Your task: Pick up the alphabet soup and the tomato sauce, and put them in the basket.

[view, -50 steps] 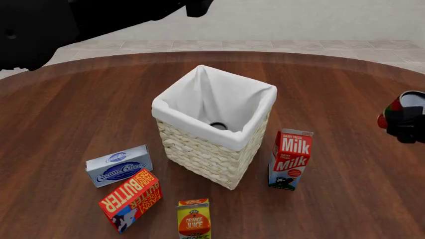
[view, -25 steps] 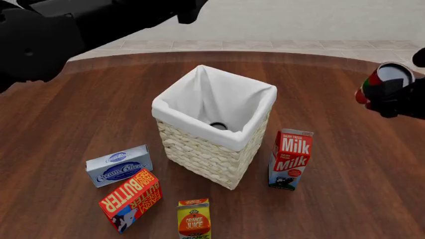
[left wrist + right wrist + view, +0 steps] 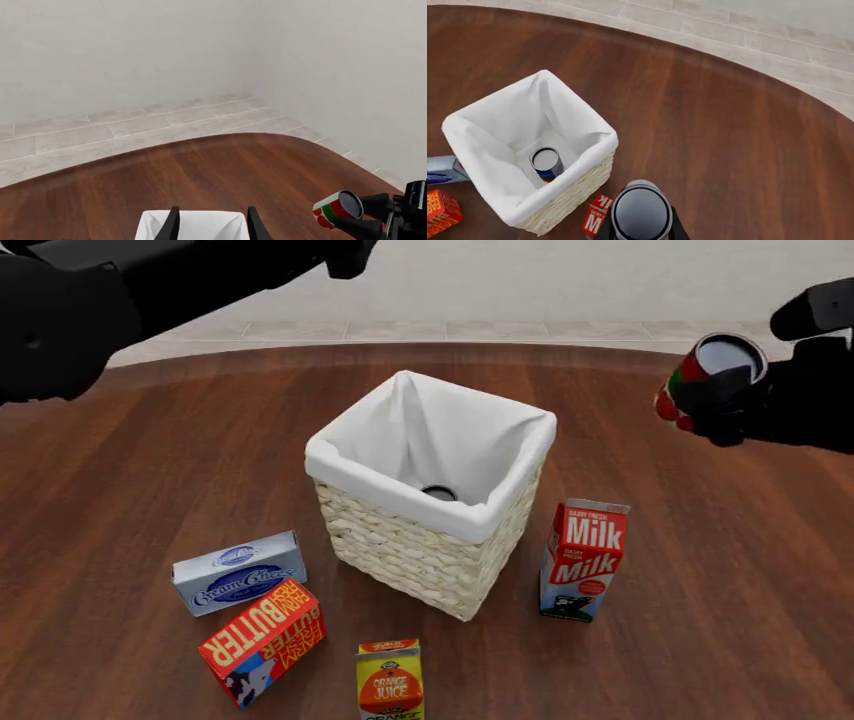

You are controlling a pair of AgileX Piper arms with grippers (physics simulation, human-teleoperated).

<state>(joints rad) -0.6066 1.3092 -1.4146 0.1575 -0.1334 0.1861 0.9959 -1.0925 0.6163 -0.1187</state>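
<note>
My right gripper (image 3: pixel 721 390) is shut on the tomato sauce (image 3: pixel 707 375), a can with a red, white and green label and grey top, held high in the air to the right of the basket (image 3: pixel 400 540). The can also shows in the right wrist view (image 3: pixel 640 212) and the left wrist view (image 3: pixel 337 207). The alphabet soup (image 3: pixel 547 162), a blue-labelled can, stands inside the basket (image 3: pixel 567 195) on its white lining; its grey top shows in the front view (image 3: pixel 438 493). My left gripper (image 3: pixel 212 225) is open and empty, raised high on the basket's near side.
In front of the basket stand a milk carton (image 3: pixel 585 560), an orange juice carton (image 3: pixel 388 680), a butter box (image 3: pixel 263 640) and a cream cheese box (image 3: pixel 240 572). The left arm (image 3: pixel 120 290) crosses the upper left of the front view.
My right gripper has risen and moved left toward the basket with the tomato sauce in it. The left arm has shifted slightly left and up.
</note>
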